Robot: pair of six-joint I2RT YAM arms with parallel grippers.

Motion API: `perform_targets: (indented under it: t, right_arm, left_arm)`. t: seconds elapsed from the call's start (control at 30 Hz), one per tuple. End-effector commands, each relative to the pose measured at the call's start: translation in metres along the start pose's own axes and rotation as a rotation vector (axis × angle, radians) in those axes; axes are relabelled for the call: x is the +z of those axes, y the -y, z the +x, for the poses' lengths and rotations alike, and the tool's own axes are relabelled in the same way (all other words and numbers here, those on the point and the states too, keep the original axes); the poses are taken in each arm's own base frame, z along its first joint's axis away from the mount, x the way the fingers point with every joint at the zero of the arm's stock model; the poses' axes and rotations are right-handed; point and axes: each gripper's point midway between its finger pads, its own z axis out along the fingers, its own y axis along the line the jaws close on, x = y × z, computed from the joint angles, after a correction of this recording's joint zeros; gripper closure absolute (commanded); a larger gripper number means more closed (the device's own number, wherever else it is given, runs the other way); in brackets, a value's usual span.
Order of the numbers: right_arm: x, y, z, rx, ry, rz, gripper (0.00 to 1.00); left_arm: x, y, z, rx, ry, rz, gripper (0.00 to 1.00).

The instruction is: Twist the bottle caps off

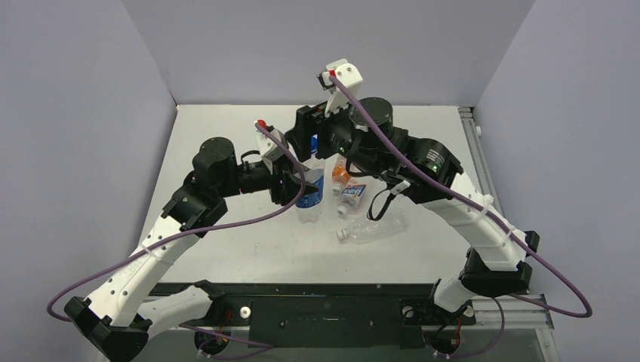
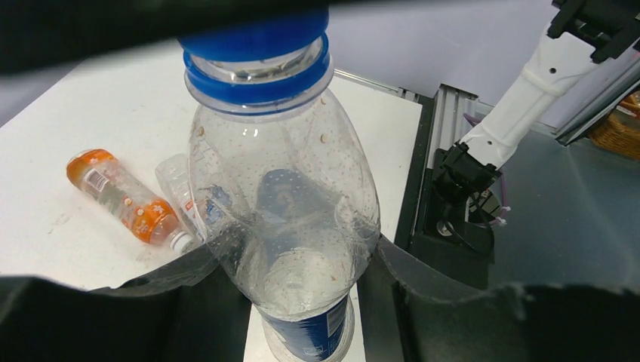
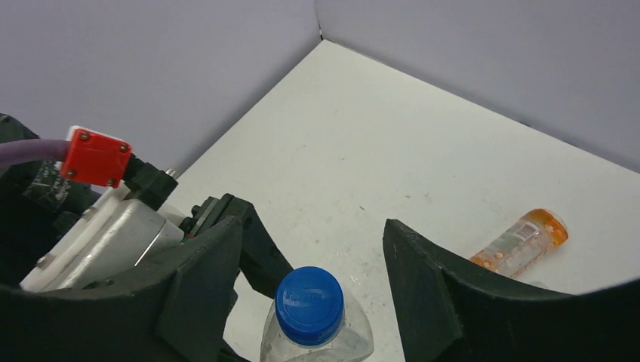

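The Pepsi bottle is held upright well above the table, clear with a blue label. My left gripper is shut on its body; in the left wrist view both fingers press the bottle from the sides. Its blue cap is on the neck, and also shows in the left wrist view. My right gripper is open above it, one finger on each side of the cap, not touching it. The orange bottle, the short blue-white labelled bottle and the plain bottle lie on the table to the right.
The orange bottle also shows lying in the left wrist view and the right wrist view. A metal rail runs along the table's right edge. Grey walls close the back and sides. The right arm's base stands at the near edge.
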Motion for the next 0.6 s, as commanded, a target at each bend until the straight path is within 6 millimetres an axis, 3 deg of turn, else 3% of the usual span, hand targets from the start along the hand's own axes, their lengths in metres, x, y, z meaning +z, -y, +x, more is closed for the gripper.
perform_targets:
  t: [0.0, 0.2, 0.43, 0.57]
  right_arm:
    - [0.001, 0.008, 0.000, 0.013, -0.005, 0.058, 0.37]
    - [0.003, 0.010, 0.005, 0.017, -0.016, 0.074, 0.46]
    - [0.007, 0.015, 0.014, 0.028, -0.030, 0.103, 0.48]
    - [0.006, 0.012, 0.011, 0.038, -0.016, 0.088, 0.56]
  left_arm:
    - [-0.006, -0.004, -0.026, 0.077, 0.056, -0.060, 1.00]
    - [-0.006, -0.004, -0.029, 0.079, 0.070, -0.062, 1.00]
    - [-0.007, -0.006, -0.034, 0.093, 0.099, -0.078, 1.00]
    - [-0.007, -0.006, -0.036, 0.099, 0.108, -0.082, 1.00]
